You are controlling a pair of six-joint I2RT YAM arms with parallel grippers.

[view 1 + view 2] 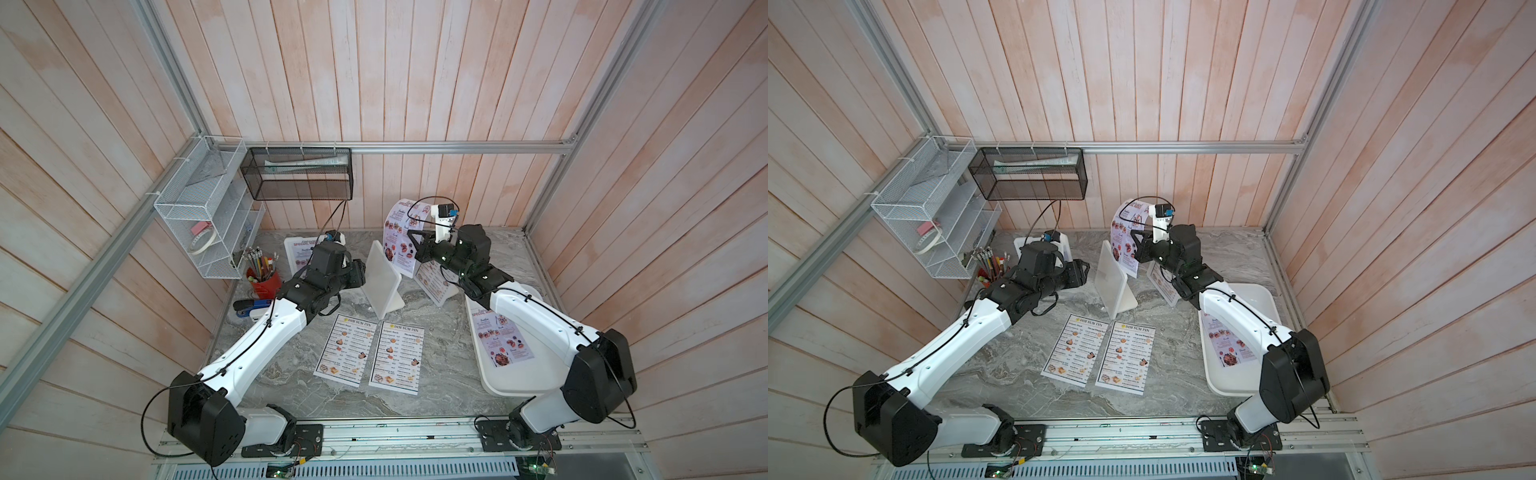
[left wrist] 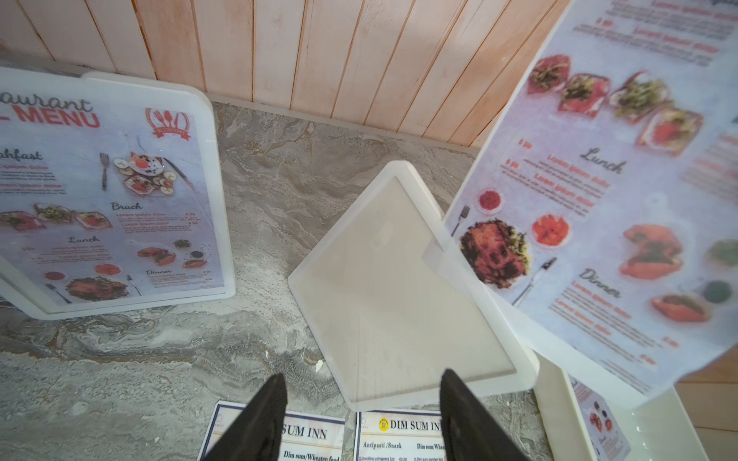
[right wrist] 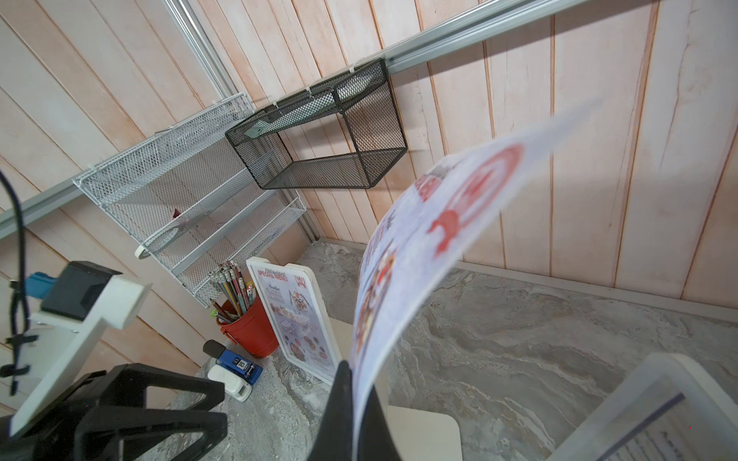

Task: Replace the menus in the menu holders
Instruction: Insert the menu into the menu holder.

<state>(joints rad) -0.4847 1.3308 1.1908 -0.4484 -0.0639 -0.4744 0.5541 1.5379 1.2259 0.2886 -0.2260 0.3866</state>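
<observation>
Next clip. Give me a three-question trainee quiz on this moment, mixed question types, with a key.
1. Fill in: ___ DIM SUM INN menus lie flat on the table.
2. The right gripper pinches: A) a pencil; B) a SPECIAL MENU sheet; C) nothing.
3. True or false: the left gripper is open and holds nothing.
Key: 1 two; 2 B; 3 true.
</observation>
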